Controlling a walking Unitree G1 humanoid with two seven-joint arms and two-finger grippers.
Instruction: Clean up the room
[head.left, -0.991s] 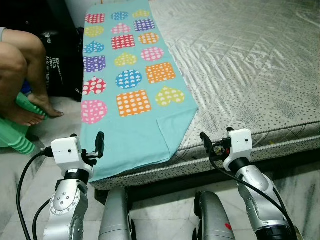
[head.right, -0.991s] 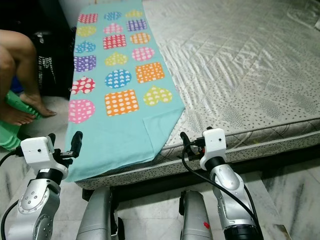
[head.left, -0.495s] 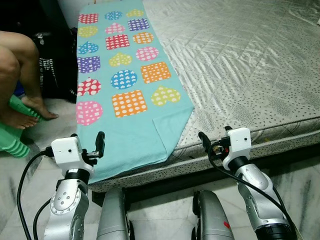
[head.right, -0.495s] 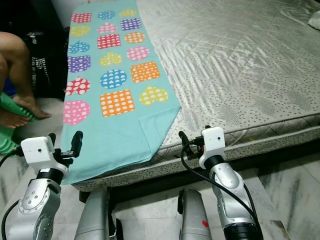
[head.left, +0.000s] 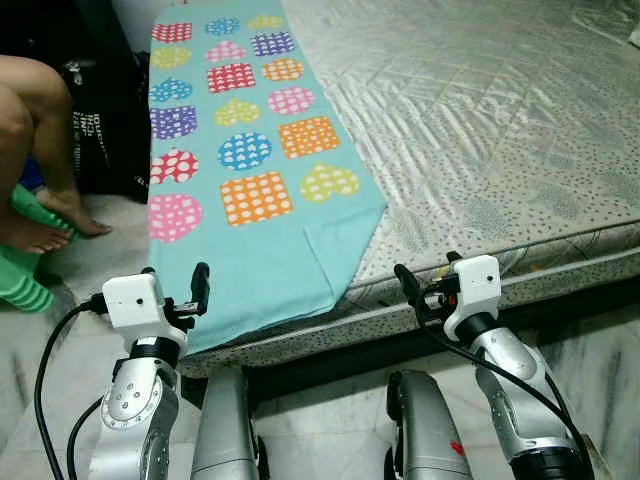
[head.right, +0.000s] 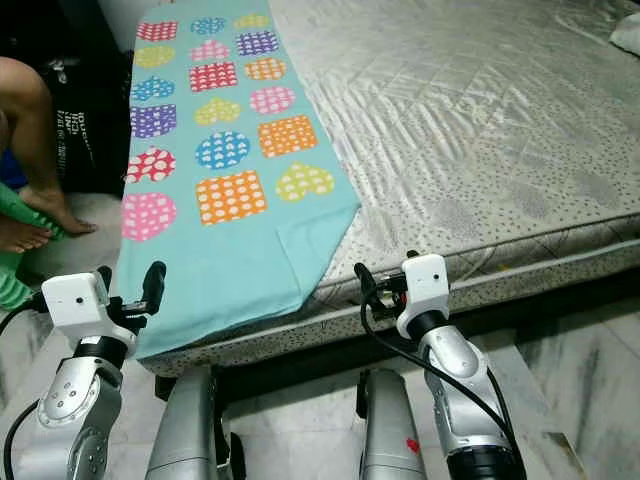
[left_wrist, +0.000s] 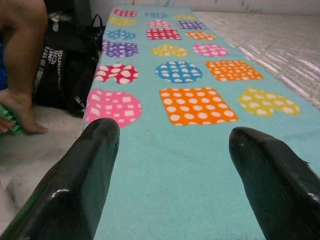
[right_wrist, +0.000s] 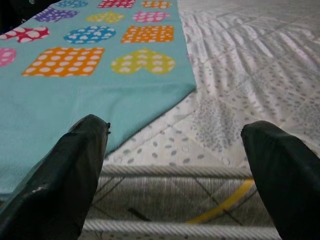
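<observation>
**Towel lying on bed, both claws open and empty**

Towel (head.left: 250, 180): turquoise cloth printed with dotted hearts, squares and circles in pink, orange, purple, blue, red and yellow. It lies flat along the robot's-left side of the bed (head.left: 480, 130), running from the far end toward the near edge. Its near end is plain turquoise; one corner is folded over near the mattress edge, and the left portion drapes over the near edge of the bed.

Bed: grey quilted mattress cover with a speckled pattern, piped along the edge. The remaining surface to the right of the towel is bare quilting.

Left claw (left_wrist: 170, 170): raised in front of the robot, just before the draped end of the towel. Fingers (left_wrist: 85, 175) spread wide apart, nothing between them. The wrist view looks along the towel's length. No contact with the cloth is visible.

Right claw (right_wrist: 185, 165): raised before the near mattress edge, to the right of the towel's folded corner. Fingers (right_wrist: 65, 175) spread wide, holding nothing. The wrist view shows the mattress piping and the towel's corner beyond it.

Surroundings: a person's bare leg and foot (head.left: 75, 215) rest on the floor to the left of the bed, beside a green object (head.left: 20, 285). A black bag (head.left: 110, 140) with white lettering stands between the leg and the bed. Floor (head.left: 590, 350) is pale marble-patterned tile.
</observation>
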